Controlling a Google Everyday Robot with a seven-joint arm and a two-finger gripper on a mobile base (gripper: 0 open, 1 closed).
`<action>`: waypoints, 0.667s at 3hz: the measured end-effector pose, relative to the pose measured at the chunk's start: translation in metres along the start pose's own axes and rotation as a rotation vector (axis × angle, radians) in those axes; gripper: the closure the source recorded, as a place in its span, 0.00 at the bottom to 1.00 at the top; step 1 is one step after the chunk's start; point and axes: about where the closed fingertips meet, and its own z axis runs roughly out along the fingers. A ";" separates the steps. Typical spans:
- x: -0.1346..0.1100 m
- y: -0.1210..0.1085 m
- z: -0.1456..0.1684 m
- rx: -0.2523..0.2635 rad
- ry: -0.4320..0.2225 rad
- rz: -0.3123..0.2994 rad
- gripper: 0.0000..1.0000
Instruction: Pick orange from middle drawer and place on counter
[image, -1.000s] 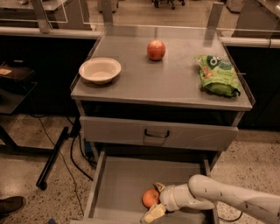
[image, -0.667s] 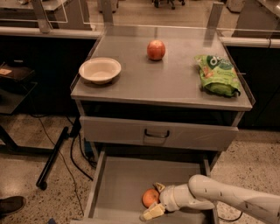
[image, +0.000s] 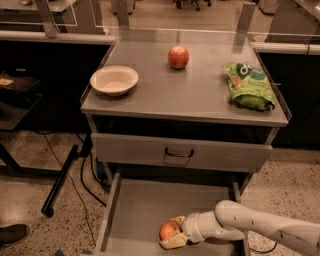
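Observation:
The orange (image: 168, 230) lies on the floor of the open middle drawer (image: 135, 207), near its front. My gripper (image: 173, 232) reaches in from the lower right on a white arm and sits around the orange, with one pale finger behind it and one finger (image: 172, 243) in front of it. The counter (image: 200, 92) is the grey steel top above.
On the counter stand a white bowl (image: 114, 79) at the left, a red apple-like fruit (image: 178, 57) at the back middle and a green snack bag (image: 248, 85) at the right. The upper drawer with a dark handle (image: 179, 153) is closed. A black stand leg (image: 62, 177) lies on the floor left.
The gripper has been closing around the orange in the drawer.

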 end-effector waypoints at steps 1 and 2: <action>0.000 0.000 0.000 0.000 0.000 0.000 0.88; -0.015 0.011 -0.009 0.005 -0.012 -0.011 1.00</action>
